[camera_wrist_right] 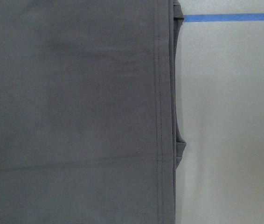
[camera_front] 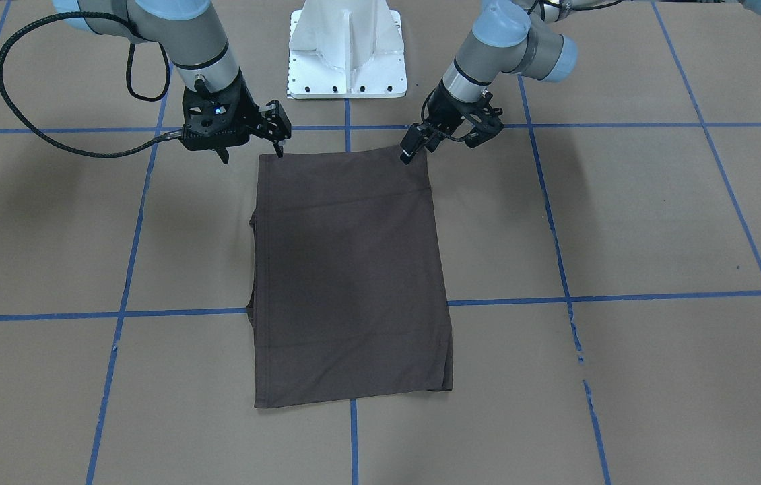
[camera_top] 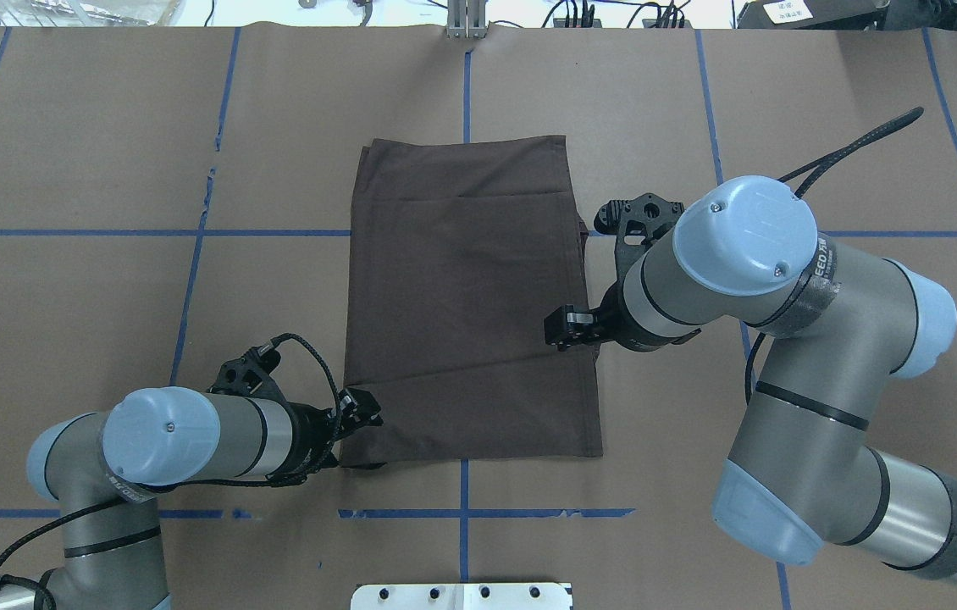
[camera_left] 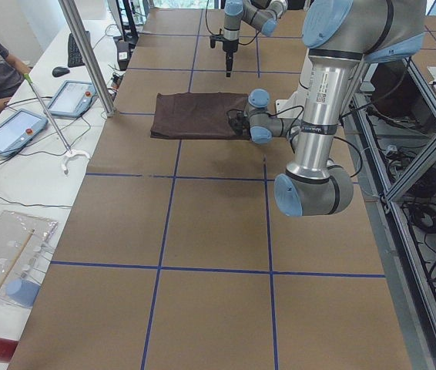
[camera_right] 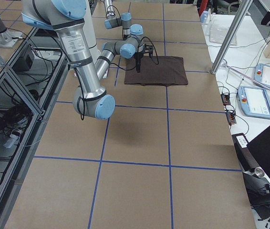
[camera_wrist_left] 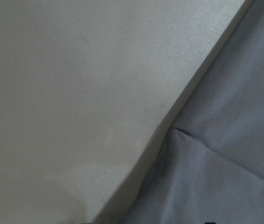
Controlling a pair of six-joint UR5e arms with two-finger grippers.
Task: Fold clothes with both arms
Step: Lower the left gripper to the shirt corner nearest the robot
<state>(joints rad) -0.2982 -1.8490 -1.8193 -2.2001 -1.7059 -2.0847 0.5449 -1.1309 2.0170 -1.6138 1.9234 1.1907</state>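
Near edge: left gripper (camera_top: 362,407) sits low at the T-shirt's (camera_top: 466,322) near-left corner. Right gripper (camera_left: 228,69) is raised above the right hem (camera_wrist_right: 157,116); only the side views show the height. Claw spread is wide on both. T-shirt: dark brown, matte, a smooth folded rectangle lying flat mid-table. Hem double-stitched. Brown paper (camera_top: 106,127) borders every edge.

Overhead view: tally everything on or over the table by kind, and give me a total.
T-shirt: 1
Robot arms: 2, left arm and right arm
Pincers: 2, left pincer and right pincer
White pedestal base: 1
Total: 6
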